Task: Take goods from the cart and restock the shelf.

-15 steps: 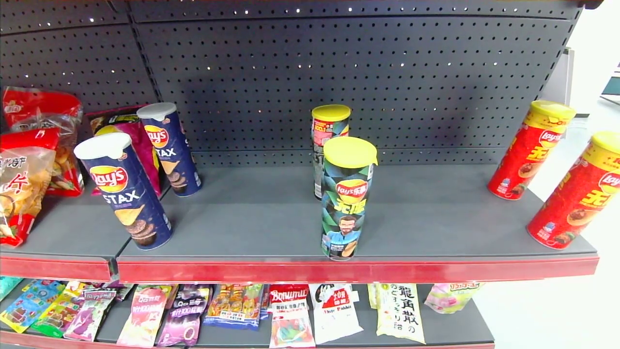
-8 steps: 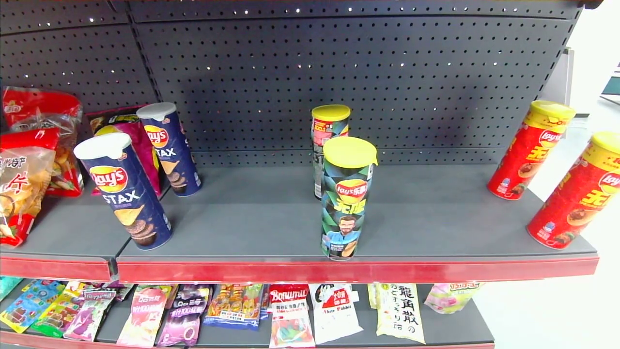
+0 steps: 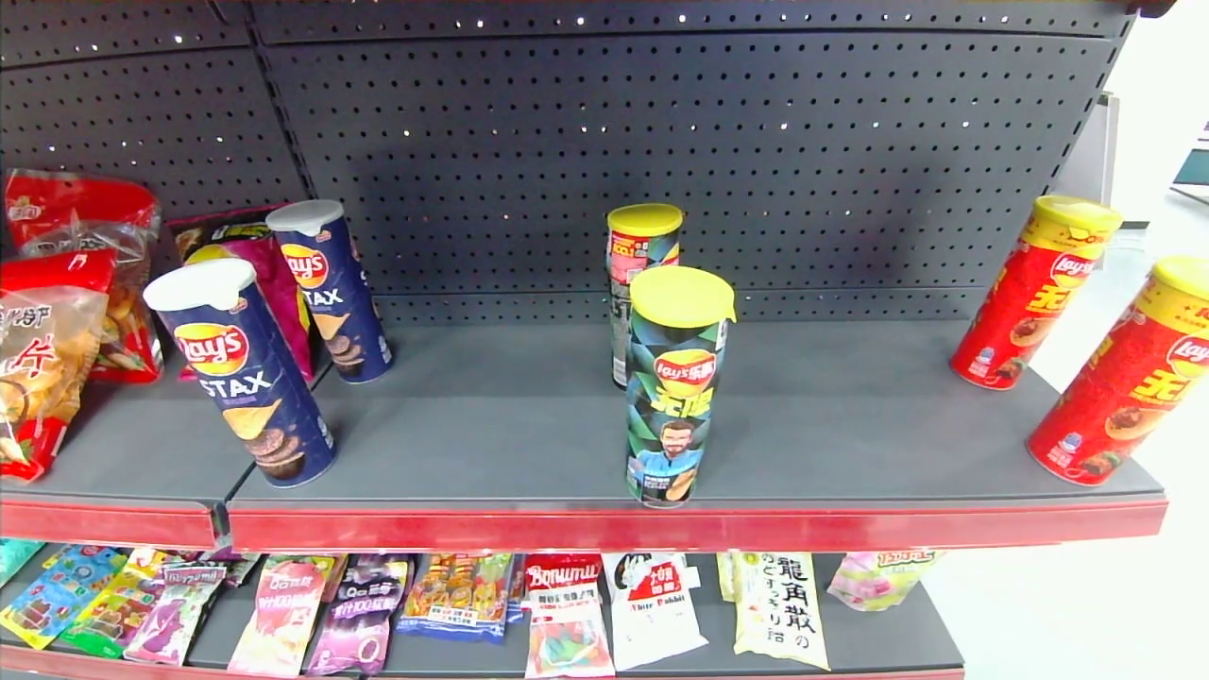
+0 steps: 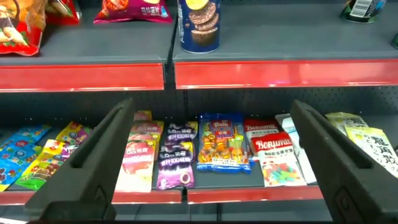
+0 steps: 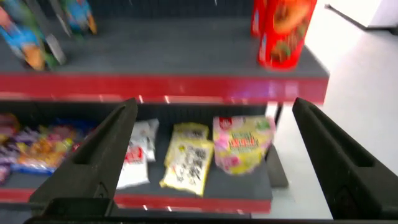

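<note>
"How did the pincers stand?"

"The left gripper [image 4: 211, 106] and the right gripper [image 5: 214, 102] each gaped wide and held nothing."

"And the goods?"

"The green can [image 3: 675, 387] stood upright at the front edge of the shelf [image 3: 491, 425]. A second can [image 3: 642, 283] stood just behind it, two blue cans [image 3: 241, 368] well to its left and two red cans [image 3: 1030, 293] well to its right."

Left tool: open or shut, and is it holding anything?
Open and empty. The left tool has its fingers wide apart, snack bags on the lower shelf visible through the gap.
</note>
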`<state>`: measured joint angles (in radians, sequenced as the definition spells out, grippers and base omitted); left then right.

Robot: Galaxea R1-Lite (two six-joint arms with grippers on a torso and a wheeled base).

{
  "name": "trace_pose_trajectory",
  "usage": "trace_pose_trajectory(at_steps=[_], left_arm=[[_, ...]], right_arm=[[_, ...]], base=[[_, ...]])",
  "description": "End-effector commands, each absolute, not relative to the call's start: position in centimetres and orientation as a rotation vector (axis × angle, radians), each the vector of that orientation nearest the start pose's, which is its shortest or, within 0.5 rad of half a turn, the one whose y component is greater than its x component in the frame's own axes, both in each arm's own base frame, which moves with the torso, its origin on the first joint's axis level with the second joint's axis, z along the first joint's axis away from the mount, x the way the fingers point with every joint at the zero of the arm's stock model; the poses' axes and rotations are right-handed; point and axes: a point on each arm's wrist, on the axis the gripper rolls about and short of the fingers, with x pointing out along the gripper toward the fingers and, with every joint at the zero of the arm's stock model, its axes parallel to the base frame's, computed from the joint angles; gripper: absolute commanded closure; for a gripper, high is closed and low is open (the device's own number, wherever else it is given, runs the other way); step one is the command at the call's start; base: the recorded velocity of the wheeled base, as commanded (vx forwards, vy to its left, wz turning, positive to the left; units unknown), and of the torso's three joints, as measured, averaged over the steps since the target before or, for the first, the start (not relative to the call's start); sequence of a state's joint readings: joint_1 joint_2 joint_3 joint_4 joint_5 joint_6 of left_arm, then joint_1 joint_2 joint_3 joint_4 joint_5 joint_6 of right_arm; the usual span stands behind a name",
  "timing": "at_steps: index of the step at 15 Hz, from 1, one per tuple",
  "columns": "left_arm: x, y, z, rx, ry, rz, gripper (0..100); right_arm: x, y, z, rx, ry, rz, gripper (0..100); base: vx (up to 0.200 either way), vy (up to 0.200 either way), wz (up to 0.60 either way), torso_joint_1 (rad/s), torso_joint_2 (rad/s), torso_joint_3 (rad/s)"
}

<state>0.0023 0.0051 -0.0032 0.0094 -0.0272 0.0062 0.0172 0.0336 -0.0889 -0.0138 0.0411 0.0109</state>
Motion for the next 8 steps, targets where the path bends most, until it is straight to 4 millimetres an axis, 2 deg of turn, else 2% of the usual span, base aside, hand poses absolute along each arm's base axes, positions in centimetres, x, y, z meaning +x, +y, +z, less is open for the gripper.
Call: trace_pose_trajectory(at_steps=[1,4,6,7,8], left_arm=[[-2.3,-0.1,7.5,0.006,0.011,-0.025,0],[-2.3,-0.1,7.5,0.006,0.011,-0.025,0],[-2.3,-0.1,7.5,0.006,0.011,-0.025,0],[-2.3,-0.1,7.5,0.006,0.011,-0.025,0],[-2.3,-0.1,7.6,0.006,0.009,-0.025,0]], right_arm=[[0.4,0.2,22.0,0.083,-0.054,0.183,0],[3.1,1.1,21.6,0.022,0.082,0.399,0],[6.3,2.2,20.1,0.012,0.264,0.467,0],[7.0,2.5,20.0,0.009,0.299,0.479,0],[8.8,3.3,19.6,0.001,0.377,0.513,0]], base=[[0.000,0.000,0.00,0.000,0.00,0.000],[0.000,0.000,0.00,0.000,0.00,0.000],[0.000,0.000,0.00,0.000,0.00,0.000],[0.000,0.000,0.00,0.000,0.00,0.000],[0.000,0.000,0.00,0.000,0.00,0.000]])
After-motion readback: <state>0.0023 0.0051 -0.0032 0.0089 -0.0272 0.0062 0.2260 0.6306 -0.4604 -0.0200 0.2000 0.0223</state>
